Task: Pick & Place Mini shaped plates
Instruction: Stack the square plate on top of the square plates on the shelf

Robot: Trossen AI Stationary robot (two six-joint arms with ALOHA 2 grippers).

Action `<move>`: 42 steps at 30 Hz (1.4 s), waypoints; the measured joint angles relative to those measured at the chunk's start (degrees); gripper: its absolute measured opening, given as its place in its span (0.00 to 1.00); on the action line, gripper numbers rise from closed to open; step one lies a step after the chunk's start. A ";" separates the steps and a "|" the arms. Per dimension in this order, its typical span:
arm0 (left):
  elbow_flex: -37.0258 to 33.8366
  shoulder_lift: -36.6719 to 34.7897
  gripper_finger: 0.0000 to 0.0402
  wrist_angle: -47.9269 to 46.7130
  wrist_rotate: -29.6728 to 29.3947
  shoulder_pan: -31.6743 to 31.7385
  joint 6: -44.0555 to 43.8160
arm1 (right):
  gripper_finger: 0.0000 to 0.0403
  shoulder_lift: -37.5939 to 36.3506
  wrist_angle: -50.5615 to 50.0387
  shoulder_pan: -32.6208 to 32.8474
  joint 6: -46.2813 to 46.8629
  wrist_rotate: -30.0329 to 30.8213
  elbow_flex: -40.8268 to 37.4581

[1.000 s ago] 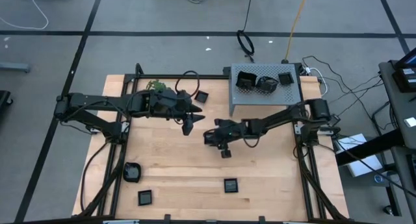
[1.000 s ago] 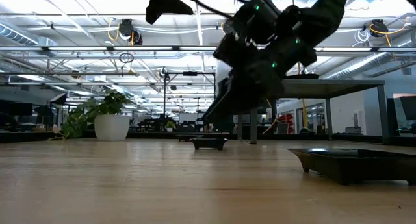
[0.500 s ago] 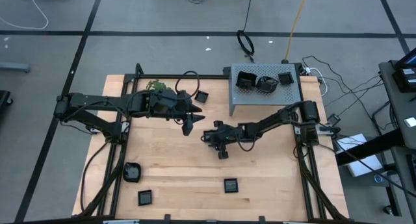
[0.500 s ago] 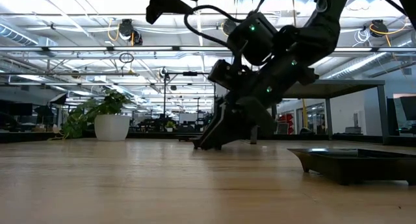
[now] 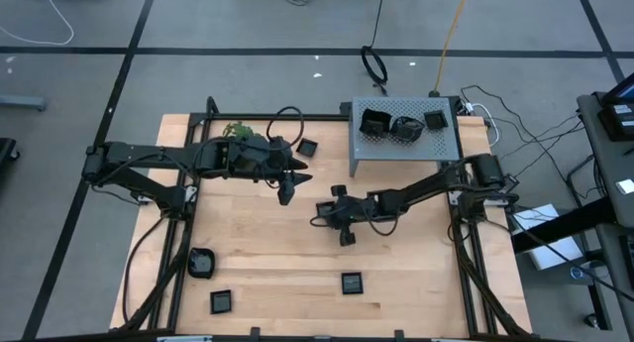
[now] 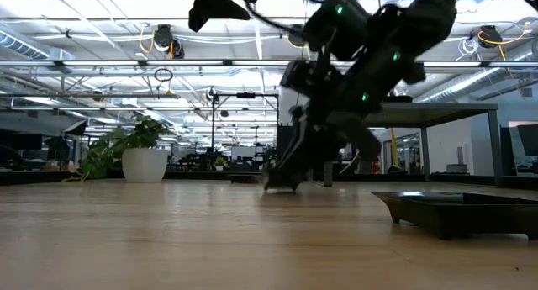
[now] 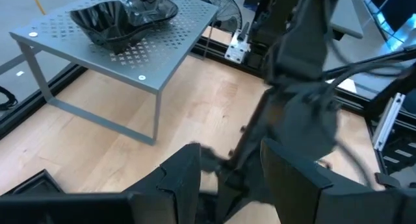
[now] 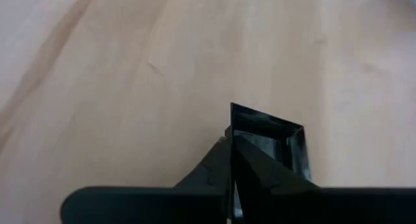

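The right gripper (image 5: 344, 237) sits low over the middle of the table (image 5: 258, 253), its fingers (image 8: 224, 165) pinched together on the rim of a small square plate (image 8: 270, 143). Gripping by the edge probably suits a dish this shallow, since it offers no other purchase. In the low view the plate (image 6: 282, 187) hangs tilted at the fingertips, at or barely off the wood, so the lift looks to be just starting.

The left gripper (image 5: 285, 191) hovers slightly to the left of the right one, fingers (image 7: 179, 178) spread and empty; it appears to be waiting.

Counted from above, three plates lie on the perforated grey stand (image 5: 441, 144) behind and to the right of the right gripper, likely the drop-off. One square plate (image 5: 308, 147) lies behind it, beyond the left gripper. In front lie three more: a square one (image 5: 351, 282) close by, another square one (image 5: 221, 302) and a rounded one (image 5: 201, 263) off to the left. With the held plate, that makes eight.
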 joint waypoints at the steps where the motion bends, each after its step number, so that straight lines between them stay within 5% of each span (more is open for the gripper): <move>1: 0.00 0.00 0.41 0.04 -0.02 0.23 0.02 | 0.02 -1.54 -1.65 0.13 -0.57 1.01 0.00; 12: 0.00 0.00 0.41 0.29 -0.10 3.43 -0.02 | 0.00 -25.72 -12.07 -1.71 -2.85 3.73 -0.04; 18: 0.00 0.00 0.41 0.46 -1.22 4.94 0.52 | 0.00 -38.38 -22.16 -3.36 -7.41 19.78 0.02; 28: 0.00 0.00 0.41 3.73 -7.41 6.71 -0.59 | 0.00 -57.90 -46.91 -21.05 -0.67 25.97 0.00; 34: 0.00 0.00 0.41 10.12 -8.59 7.29 -0.50 | 0.00 -61.46 -52.04 -35.23 17.37 26.02 0.00; 42: 0.00 -0.02 0.41 14.41 -8.65 7.69 -0.31 | 0.00 -56.12 -52.16 -46.02 30.99 25.92 0.00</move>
